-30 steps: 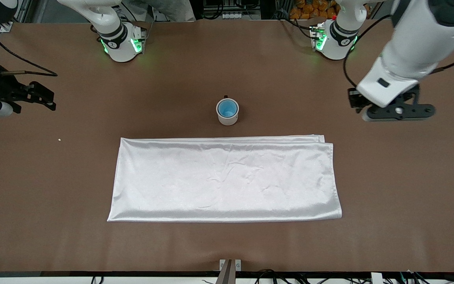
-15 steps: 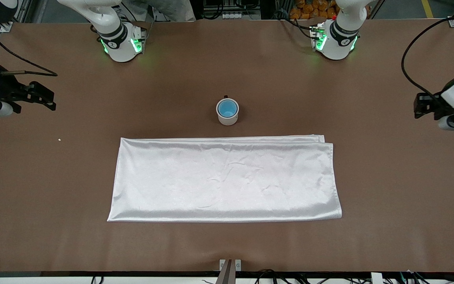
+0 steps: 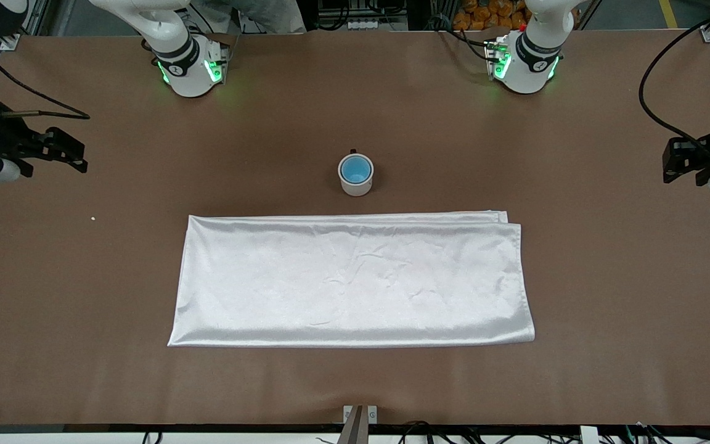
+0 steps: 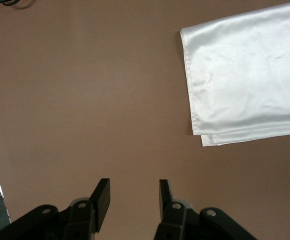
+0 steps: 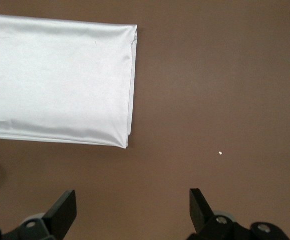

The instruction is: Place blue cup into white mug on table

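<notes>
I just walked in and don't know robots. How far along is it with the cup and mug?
It looks finished: the blue cup sits inside the white mug on the table, just above the cloth. Nothing is in hand. The left pincer is open and empty over the table's left-arm end; the right pincer, wide open, waits at the right-arm end. Nothing visible is left.

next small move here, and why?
Probably none on the objects: the blue cup already sits inside the white mug, upright on the table. The left gripper is open and empty over the table's left-arm end; the right gripper waits open at the right-arm end. I'd just park the left arm clear.
</notes>
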Controlling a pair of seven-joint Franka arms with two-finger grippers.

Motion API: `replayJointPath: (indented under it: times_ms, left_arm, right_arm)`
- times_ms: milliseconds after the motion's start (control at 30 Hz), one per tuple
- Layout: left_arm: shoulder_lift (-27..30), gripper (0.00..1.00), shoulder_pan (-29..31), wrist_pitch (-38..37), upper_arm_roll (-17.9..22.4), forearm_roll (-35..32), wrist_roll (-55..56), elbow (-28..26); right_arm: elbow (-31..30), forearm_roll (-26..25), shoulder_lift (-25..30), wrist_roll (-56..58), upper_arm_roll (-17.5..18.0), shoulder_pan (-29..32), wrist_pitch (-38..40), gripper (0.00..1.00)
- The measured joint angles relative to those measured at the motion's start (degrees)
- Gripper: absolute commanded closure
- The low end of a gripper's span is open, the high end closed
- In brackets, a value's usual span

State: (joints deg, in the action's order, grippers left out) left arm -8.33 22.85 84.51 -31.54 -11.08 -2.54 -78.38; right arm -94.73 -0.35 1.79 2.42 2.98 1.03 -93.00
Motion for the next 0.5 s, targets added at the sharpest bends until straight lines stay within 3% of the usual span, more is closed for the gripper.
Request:
replayJointPath:
  times_ms: [234, 501]
  left_arm:
    - [1.15, 0.52, -3.95, 0.0, -1.19, 0.0, 4.47, 0.22]
    - [2.81, 0.52, -15.71, -0.07, 9.26, -0.05, 6.68, 0.21]
  right_arm:
    - [0.0, 0.0, 0.0, 0.0, -0.01, 0.0, 0.01, 0.0]
    - [0.0, -0.01, 0.0, 0.0, -0.01, 0.0, 0.03, 0.0]
